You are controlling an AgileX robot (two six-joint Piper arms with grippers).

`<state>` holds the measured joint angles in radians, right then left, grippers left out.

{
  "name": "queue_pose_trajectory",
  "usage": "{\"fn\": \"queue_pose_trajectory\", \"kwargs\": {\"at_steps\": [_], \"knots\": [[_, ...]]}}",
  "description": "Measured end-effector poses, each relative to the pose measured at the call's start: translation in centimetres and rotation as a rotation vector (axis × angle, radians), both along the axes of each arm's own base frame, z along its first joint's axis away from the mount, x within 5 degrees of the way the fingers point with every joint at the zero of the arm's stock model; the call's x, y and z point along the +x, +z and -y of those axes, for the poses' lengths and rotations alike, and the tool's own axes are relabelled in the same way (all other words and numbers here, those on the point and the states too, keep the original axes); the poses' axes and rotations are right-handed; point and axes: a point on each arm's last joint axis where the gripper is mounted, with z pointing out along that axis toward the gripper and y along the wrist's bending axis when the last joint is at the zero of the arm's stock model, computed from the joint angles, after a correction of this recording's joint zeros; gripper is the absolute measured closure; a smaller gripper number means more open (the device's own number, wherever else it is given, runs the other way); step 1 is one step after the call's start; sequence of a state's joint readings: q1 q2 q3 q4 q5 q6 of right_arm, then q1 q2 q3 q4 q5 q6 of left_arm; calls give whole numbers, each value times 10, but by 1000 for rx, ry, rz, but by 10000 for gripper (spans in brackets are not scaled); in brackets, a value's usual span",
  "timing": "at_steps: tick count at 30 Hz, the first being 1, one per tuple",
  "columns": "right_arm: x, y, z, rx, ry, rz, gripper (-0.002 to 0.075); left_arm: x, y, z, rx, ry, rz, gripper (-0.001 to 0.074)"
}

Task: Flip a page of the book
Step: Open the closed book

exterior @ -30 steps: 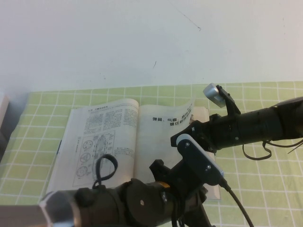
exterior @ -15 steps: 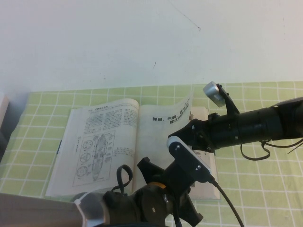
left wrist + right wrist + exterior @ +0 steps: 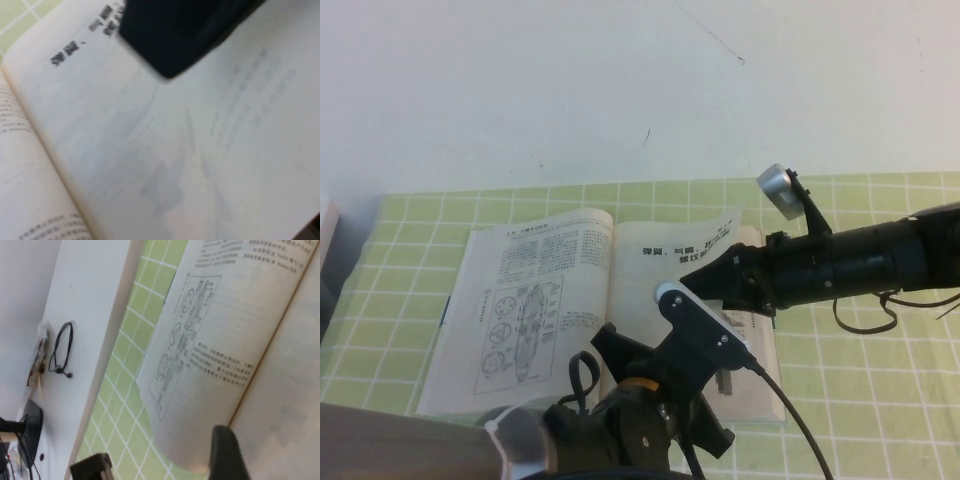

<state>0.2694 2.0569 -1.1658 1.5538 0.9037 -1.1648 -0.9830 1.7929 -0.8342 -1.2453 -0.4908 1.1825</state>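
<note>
The book (image 3: 535,300) lies open on the green checked mat. Its left leaf shows text and a line-drawn diagram. The page (image 3: 660,265), mostly blank with a bold black heading, curls up at its outer edge. My right gripper (image 3: 708,278) reaches in from the right and is wide open near that lifted edge. One dark finger (image 3: 227,455) lies against the page (image 3: 285,410) in the right wrist view. My left gripper (image 3: 722,378) hovers low over the same page near the book's front edge. The left wrist view shows the page (image 3: 165,150) very close, with the right gripper (image 3: 175,35) dark above it.
The green checked mat (image 3: 860,400) covers the table up to a white wall (image 3: 620,90). A pale object (image 3: 325,225) sits at the far left edge. My left arm's body (image 3: 620,430) fills the front of the high view.
My right gripper has moved up a little, and the page curls about as high as before. My left arm has shifted left and lower over the book's right side.
</note>
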Motion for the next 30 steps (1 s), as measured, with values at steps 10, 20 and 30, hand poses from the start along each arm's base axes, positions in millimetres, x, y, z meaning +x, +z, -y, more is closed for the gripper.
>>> {"fn": "queue_pose_trajectory", "kwargs": {"at_steps": [10,20,30], "knots": [[4,31,37,75,4,46,339,5,1,-4,-2,37,17,738],[-15,38,41,-103,181,78,568,26,1,-26,-18,151,7,738],[-26,-7,-2,-357,243,122,722,28,-1,-36,28,254,6,738]]}}
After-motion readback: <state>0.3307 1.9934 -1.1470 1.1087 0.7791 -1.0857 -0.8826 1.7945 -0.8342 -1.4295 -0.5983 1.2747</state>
